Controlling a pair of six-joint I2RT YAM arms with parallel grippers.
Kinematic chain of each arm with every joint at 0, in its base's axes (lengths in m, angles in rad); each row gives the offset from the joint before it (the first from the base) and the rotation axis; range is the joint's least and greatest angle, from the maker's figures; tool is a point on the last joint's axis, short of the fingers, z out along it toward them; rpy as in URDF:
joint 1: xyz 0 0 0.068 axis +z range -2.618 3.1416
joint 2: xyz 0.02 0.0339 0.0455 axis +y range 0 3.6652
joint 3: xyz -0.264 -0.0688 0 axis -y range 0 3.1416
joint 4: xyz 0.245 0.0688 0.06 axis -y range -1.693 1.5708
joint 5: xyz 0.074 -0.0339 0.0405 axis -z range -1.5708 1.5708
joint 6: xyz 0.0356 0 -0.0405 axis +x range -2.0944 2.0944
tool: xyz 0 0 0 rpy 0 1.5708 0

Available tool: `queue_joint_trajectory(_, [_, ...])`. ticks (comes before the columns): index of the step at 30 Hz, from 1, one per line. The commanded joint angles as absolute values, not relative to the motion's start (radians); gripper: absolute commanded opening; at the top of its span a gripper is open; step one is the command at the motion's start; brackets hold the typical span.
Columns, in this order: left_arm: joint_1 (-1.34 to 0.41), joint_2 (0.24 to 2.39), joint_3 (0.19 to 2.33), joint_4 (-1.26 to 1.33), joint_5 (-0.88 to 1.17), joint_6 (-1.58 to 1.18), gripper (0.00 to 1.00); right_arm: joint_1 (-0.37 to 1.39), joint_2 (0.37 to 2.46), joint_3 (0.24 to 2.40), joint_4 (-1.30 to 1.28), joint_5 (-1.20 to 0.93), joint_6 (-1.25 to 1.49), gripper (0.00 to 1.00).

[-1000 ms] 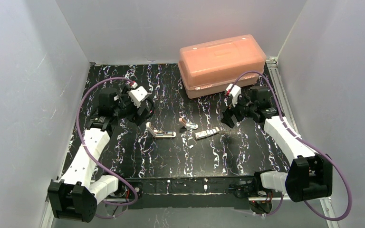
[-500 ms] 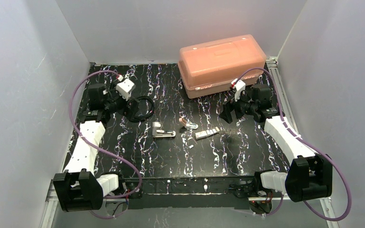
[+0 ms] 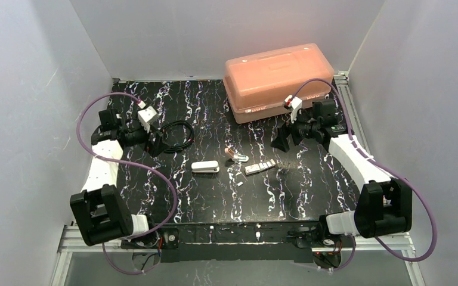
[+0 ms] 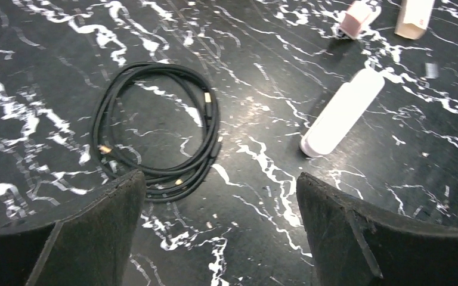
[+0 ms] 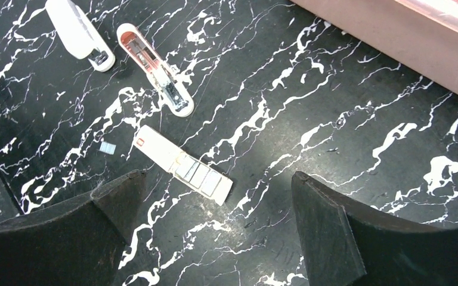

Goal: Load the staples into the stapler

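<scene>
As left end effector and right end effector gape empty, the white round-ended stapler lies closed.

You are looking into a robotics lab bench cell. Plain pale panels close it in at the back and on both sides. Two white-and-black robot arms, the left arm and the right arm, are bolted at the near edge of a black tabletop veined in white like marble. Bare aluminium rail frames the table's edges. Purple cables loop loose from each arm, and exposed wiring shows below the near edge. A closed salmon-orange plastic box sits at the back.
</scene>
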State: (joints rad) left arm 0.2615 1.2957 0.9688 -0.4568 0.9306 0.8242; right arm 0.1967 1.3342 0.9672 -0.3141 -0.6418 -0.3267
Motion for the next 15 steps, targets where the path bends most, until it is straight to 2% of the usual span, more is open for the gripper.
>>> queue_joint_trajectory(1, [0.264,1.317,0.992,-0.584,1.08,0.969,0.93,0.214,1.332,0.986,-0.303,-0.685,-0.367,0.99])
queue_joint_trajectory(7, [0.168,1.314,0.935,-0.579,0.972,1.087,0.89,0.255,1.297,0.93,-0.219,-0.689,-0.374,0.99])
queue_joint_trajectory(15, [-0.079,1.364,0.917,-0.516,0.86,1.126,0.8,0.269,1.276,0.903,-0.251,-0.714,-0.451,0.99])
